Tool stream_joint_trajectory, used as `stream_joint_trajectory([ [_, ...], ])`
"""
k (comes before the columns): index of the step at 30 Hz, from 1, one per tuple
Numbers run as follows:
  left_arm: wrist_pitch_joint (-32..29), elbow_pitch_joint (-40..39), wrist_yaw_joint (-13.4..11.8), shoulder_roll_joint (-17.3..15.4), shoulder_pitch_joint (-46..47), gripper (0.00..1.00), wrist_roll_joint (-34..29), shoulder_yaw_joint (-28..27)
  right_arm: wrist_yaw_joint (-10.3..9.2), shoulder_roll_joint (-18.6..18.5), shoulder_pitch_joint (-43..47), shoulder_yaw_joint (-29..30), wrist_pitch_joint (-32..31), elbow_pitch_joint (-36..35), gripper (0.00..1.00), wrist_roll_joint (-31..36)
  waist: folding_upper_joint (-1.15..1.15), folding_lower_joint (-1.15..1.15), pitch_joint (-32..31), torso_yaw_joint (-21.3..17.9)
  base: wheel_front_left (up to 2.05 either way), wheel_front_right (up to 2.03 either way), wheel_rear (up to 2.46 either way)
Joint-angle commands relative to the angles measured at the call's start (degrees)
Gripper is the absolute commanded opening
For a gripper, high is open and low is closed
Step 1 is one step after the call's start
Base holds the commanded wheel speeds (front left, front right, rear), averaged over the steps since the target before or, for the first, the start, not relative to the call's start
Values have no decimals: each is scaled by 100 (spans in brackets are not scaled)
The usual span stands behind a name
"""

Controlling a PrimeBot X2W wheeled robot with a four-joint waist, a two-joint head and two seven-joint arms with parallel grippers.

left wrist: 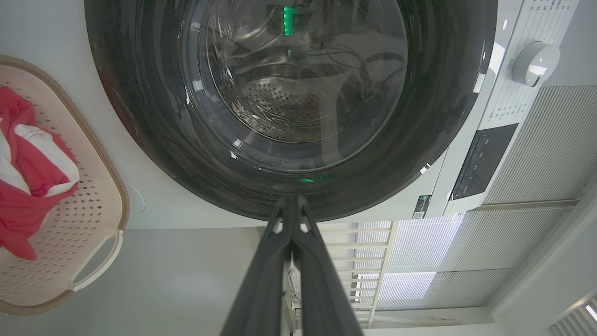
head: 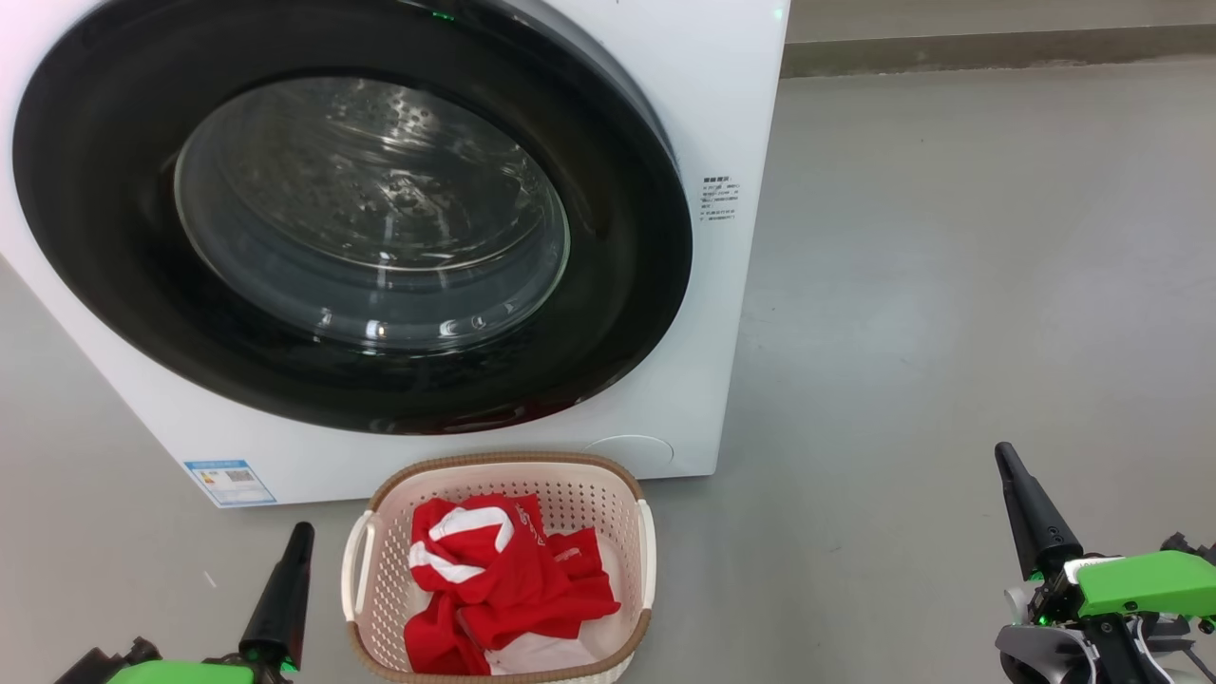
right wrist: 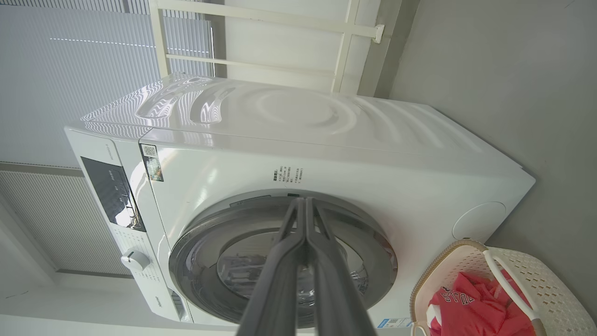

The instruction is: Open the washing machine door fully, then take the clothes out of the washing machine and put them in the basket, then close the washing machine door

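Washing machine: a big white box on the grey floor, at 11 o'clock in the head view. Through the door the steel drum looks empty.
Washing machine door: a black ring with a clear bowl in its middle. As far as I can judge it lies flush on the front, so it seems shut and the last step looks done.
Basket: it stands on the floor at 6 o'clock, just beside the machine's front and below the door. Probably it was put there so the way from drum to basket is short.
Clothes: red with white trim, crumpled inside the basket and mostly below its rim. Nothing hangs over the rim.
Left tool: at 7 o'clock, near the basket. Its fingers are pressed together on nothing, and in its wrist view they point toward the door's rim.
Right tool: at 4 o'clock, well apart from machine and basket, clenched and empty. I judge both arms rest aside because no work remains.
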State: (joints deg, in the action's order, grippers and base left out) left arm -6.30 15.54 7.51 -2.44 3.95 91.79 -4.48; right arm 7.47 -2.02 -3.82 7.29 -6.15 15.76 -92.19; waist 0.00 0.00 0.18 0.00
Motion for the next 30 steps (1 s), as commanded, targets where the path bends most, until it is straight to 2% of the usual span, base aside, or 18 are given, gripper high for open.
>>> stream_joint_trajectory([
  [1, -19, -151, -2, -43, 223, 0, 38, -205, 2, -91, -237, -78, -33, -174, 0, 2, 0, 0, 0, 0, 0, 0, 0],
  [30, -19, -151, -2, -43, 223, 0, 38, -204, 2, -89, -237, -75, -36, -174, 0, 5, 0, 0, 0, 0, 0, 0, 0],
])
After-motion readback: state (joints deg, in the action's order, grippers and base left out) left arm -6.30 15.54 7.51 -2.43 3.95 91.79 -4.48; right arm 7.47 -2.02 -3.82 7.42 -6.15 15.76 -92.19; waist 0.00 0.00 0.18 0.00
